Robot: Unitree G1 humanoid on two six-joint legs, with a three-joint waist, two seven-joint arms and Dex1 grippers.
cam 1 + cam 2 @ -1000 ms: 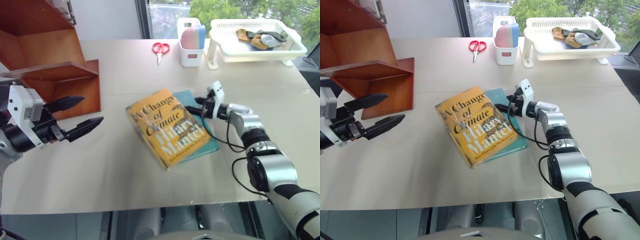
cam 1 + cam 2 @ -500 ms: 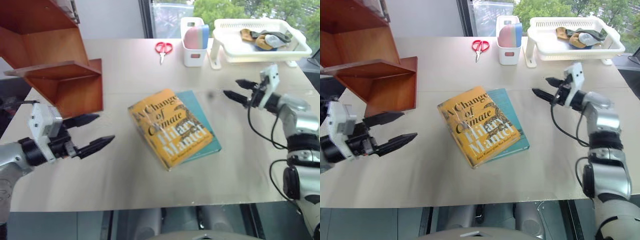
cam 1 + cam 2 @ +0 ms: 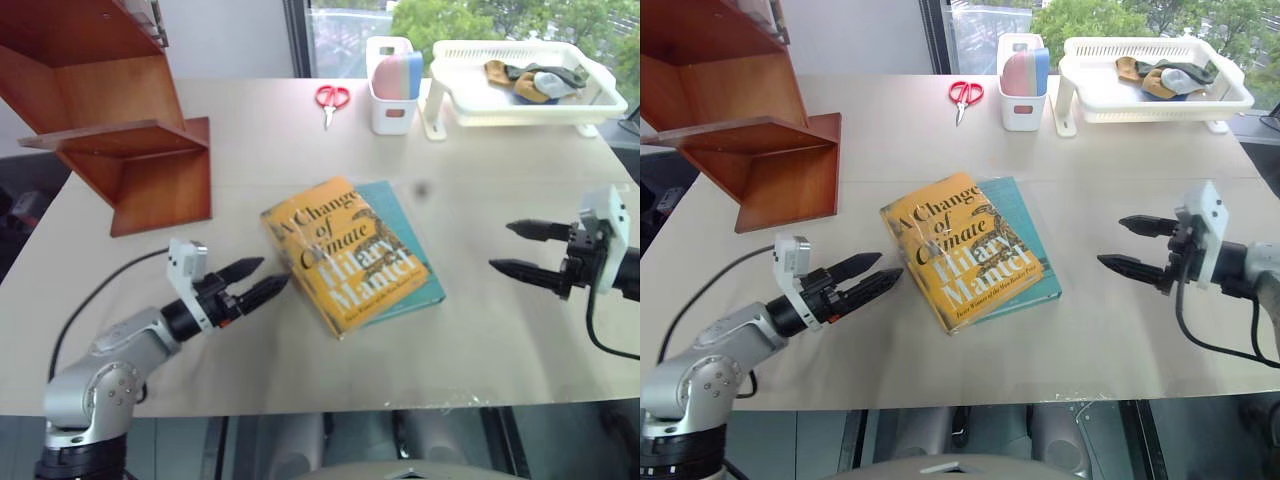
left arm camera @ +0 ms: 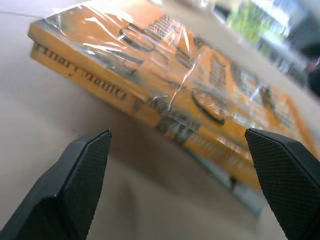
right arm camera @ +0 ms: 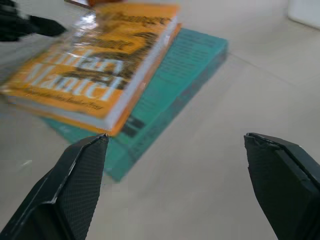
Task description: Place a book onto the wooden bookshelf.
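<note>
The orange-yellow book point(image 3: 344, 252) lies flat mid-table, stacked askew on a teal book point(image 3: 407, 258). Its yellow spine point(image 4: 125, 92) faces my left gripper point(image 3: 253, 281), which is open, low over the table, with its tips just short of the book's left edge. My right gripper point(image 3: 524, 249) hovers open to the right of both books, well apart from them, pointing at them. The wooden bookshelf point(image 3: 110, 110) stands at the far left of the table, reddish-brown with slanted sides. In the right wrist view the book point(image 5: 102, 55) and the teal book point(image 5: 170, 85) lie ahead of the open fingers.
Red scissors point(image 3: 331, 98) lie at the back. A white cup with pink and blue items point(image 3: 390, 85) stands beside a white tray point(image 3: 520, 100) holding cloths at the back right. Bare tabletop surrounds the books.
My left gripper dropped low and moved right toward the book's spine edge. My right gripper pulled back from the books toward the right front of the table. The books stayed put.
</note>
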